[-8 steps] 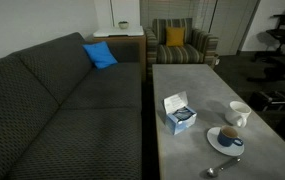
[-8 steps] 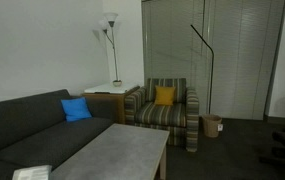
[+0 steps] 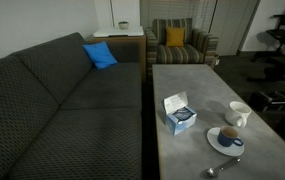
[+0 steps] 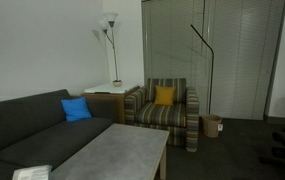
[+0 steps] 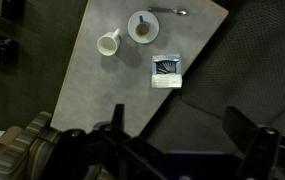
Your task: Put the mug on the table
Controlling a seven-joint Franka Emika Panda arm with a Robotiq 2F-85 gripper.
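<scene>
The small dark blue mug (image 3: 231, 139) stands upright on a white plate (image 3: 214, 144) on the mottled grey tabletop (image 3: 197, 85), well ahead of the gripper (image 5: 182, 140).

Place: home-like living room or lounge
Seating: dark sofa (image 3: 52, 100) with blue cushion (image 3: 99, 55), striped armchair (image 4: 167, 112)
Furnishing: low table (image 3: 192, 85) with open box (image 3: 178, 113), floor lamp (image 4: 110, 19)

In an exterior view, raised and angled down along the table (image 3: 197, 95) toward the striped armchair (image 3: 177, 45). In an exterior view, lower and nearly level, facing that same armchair (image 4: 167, 110) (table (image 4: 117, 155), sofa (image 4: 27, 120) and blue cushion (image 4: 76, 109) shared between both). Wrist view: high overhead, straight down onto the table (image 5: 112, 90).
</scene>
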